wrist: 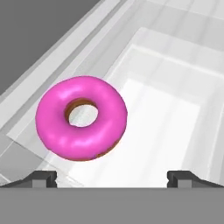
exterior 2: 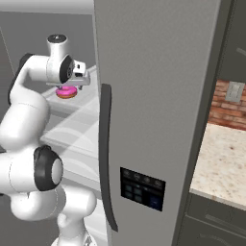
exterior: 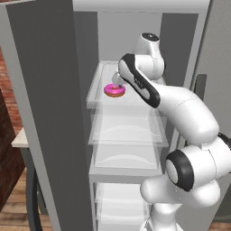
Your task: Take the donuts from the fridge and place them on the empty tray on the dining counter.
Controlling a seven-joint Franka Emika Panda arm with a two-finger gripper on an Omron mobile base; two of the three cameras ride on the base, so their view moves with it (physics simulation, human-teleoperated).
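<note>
While arm reaches into fridge (exterior: 135, 27) — gripper (wrist: 112, 177) spread wide | above pink donut (wrist: 81, 118)

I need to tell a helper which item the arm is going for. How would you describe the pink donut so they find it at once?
Look into the open fridge, the tall light-grey one with clear glass shelves. On the top glass shelf, toward its left front, lies the pink donut, with the open gripper just above it. It is a small ring with bright pink icing on a pale shelf.

Two base views flanking the arm, both facing the fridge (exterior: 135, 135) shelves, hand view close, seemingly angled down
</note>
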